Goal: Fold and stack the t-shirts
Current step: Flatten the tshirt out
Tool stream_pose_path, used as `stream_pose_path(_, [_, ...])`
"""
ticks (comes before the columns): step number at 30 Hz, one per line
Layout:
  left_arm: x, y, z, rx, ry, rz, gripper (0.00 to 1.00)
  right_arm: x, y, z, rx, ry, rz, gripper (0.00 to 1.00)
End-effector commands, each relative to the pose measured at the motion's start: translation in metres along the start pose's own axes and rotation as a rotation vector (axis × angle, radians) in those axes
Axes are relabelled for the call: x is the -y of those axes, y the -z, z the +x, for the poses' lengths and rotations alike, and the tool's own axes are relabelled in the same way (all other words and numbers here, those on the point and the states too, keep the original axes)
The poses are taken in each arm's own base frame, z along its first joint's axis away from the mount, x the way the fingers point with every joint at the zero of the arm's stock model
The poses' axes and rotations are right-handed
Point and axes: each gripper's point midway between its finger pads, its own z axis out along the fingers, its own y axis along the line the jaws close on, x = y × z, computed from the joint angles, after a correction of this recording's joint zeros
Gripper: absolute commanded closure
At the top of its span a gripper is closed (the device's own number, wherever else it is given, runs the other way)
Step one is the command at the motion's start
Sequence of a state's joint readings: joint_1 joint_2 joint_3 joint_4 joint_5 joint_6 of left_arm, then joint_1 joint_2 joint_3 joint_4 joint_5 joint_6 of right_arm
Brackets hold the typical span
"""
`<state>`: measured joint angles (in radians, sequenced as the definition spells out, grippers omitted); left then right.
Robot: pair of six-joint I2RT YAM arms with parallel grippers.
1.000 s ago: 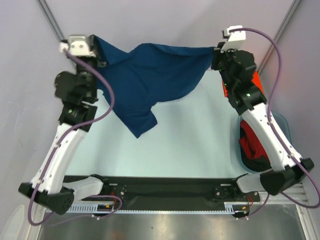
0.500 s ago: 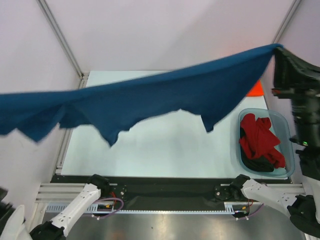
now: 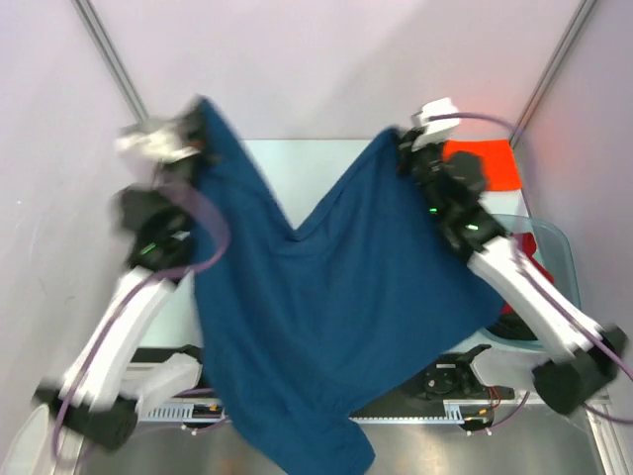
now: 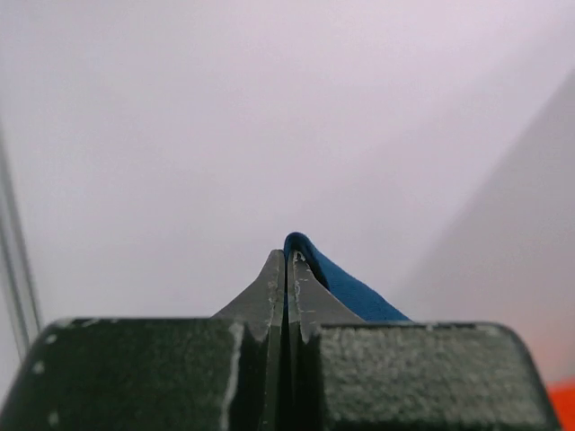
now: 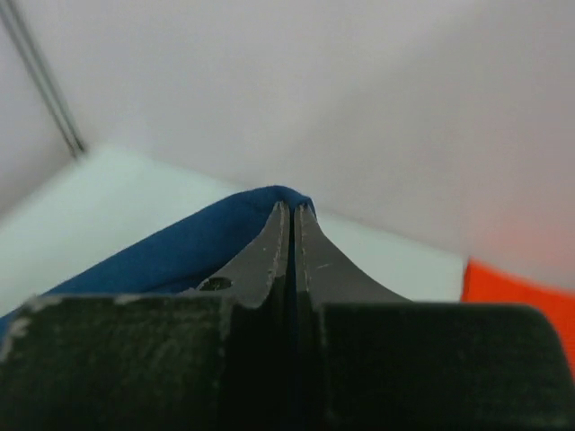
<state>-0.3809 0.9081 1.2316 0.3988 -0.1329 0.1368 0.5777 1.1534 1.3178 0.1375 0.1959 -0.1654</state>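
A navy blue t-shirt [image 3: 326,317] hangs in the air between my two grippers and drapes down over the near edge of the table. My left gripper [image 3: 198,139] is shut on its upper left corner; the cloth [image 4: 332,280] peeks past the closed fingertips in the left wrist view. My right gripper [image 3: 401,148] is shut on its upper right corner, and blue cloth [image 5: 171,251] shows there too. A bright orange shirt [image 3: 485,163] lies flat at the far right of the table. No white print shows on the blue shirt.
A clear bluish plastic tub [image 3: 554,242] stands at the right edge, mostly hidden by the right arm, with red cloth [image 3: 526,242] in it. The pale table top [image 3: 297,178] shows behind the hanging shirt. White walls with metal frame posts [image 3: 109,59] enclose the cell.
Both arms swung up high and wide, stretching the shirt across the view, then came back down and closer together. The shirt now hangs long toward the near edge instead of bunched at the back.
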Motion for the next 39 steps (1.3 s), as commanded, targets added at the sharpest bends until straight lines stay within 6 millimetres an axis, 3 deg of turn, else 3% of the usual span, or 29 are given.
stream_pose_path(1, [0.002,-0.007,0.139,-0.19,-0.036,-0.066,1.0,0.021,-0.021,0.097,-0.075,-0.045,0.083,1.0])
stream_pose_path(2, [0.006,-0.001,0.215,-0.335,-0.069,-0.074,1.0,0.02,-0.033,0.147,-0.153,-0.037,0.085,1.0])
stream_pose_path(4, [-0.004,0.008,0.283,-0.457,-0.082,-0.134,0.99,0.026,-0.049,0.184,-0.186,-0.056,0.103,1.0])
stream_pose_path(5, [-0.007,0.013,0.311,-0.509,-0.079,-0.147,1.0,0.024,-0.058,0.24,-0.277,-0.039,0.1,1.0])
stream_pose_path(6, [-0.009,0.029,0.366,-0.614,-0.073,-0.17,1.0,0.025,-0.067,0.253,-0.272,-0.031,0.105,1.0])
stream_pose_path(8, [-0.019,0.031,0.4,-0.654,-0.083,-0.2,1.0,0.038,-0.084,0.303,-0.327,-0.008,0.13,1.0])
stream_pose_path(9, [-0.021,0.048,0.444,-0.754,-0.109,-0.199,1.0,0.043,-0.089,0.318,-0.342,-0.008,0.134,1.0])
stream_pose_path(10, [-0.035,0.051,0.458,-0.783,-0.134,-0.249,1.0,0.05,-0.095,0.327,-0.348,-0.015,0.147,1.0])
stream_pose_path(11, [-0.042,0.039,0.465,-0.779,-0.138,-0.277,1.0,0.066,-0.099,0.336,-0.354,-0.037,0.177,1.0])
stream_pose_path(12, [-0.055,0.051,0.493,-0.846,-0.151,-0.297,1.0,0.072,-0.113,0.351,-0.366,-0.046,0.182,1.0])
stream_pose_path(13, [-0.058,0.051,0.505,-0.867,-0.147,-0.297,1.0,0.078,-0.118,0.358,-0.376,-0.052,0.19,1.0])
stream_pose_path(14, [-0.064,0.034,0.503,-0.841,-0.144,-0.314,1.0,0.079,-0.124,0.366,-0.385,-0.055,0.179,1.0])
stream_pose_path(16, [-0.079,0.038,0.526,-0.883,-0.167,-0.343,1.0,0.089,-0.142,0.382,-0.406,-0.041,0.193,1.0])
stream_pose_path(17, [-0.083,0.017,0.52,-0.85,-0.164,-0.346,1.0,0.093,-0.144,0.392,-0.434,-0.033,0.197,1.0])
stream_pose_path(19, [-0.09,0.017,0.537,-0.878,-0.183,-0.343,1.0,0.107,-0.157,0.4,-0.423,-0.038,0.223,1.0])
stream_pose_path(20, [-0.092,0.001,0.533,-0.849,-0.18,-0.344,1.0,0.114,-0.16,0.404,-0.426,-0.046,0.233,1.0])
stream_pose_path(25, [-0.102,-0.015,0.543,-0.849,-0.176,-0.344,1.0,0.154,-0.176,0.422,-0.418,-0.102,0.313,1.0])
stream_pose_path(29, [-0.105,-0.024,0.549,-0.857,-0.166,-0.343,1.0,0.164,-0.199,0.439,-0.424,-0.149,0.295,1.0])
stream_pose_path(32, [-0.102,-0.023,0.55,-0.864,-0.145,-0.34,1.0,0.179,-0.2,0.436,-0.423,-0.163,0.339,1.0])
stream_pose_path(39, [-0.126,-0.037,0.527,-0.818,-0.206,-0.465,1.0,0.198,-0.203,0.418,-0.395,-0.173,0.371,1.0])
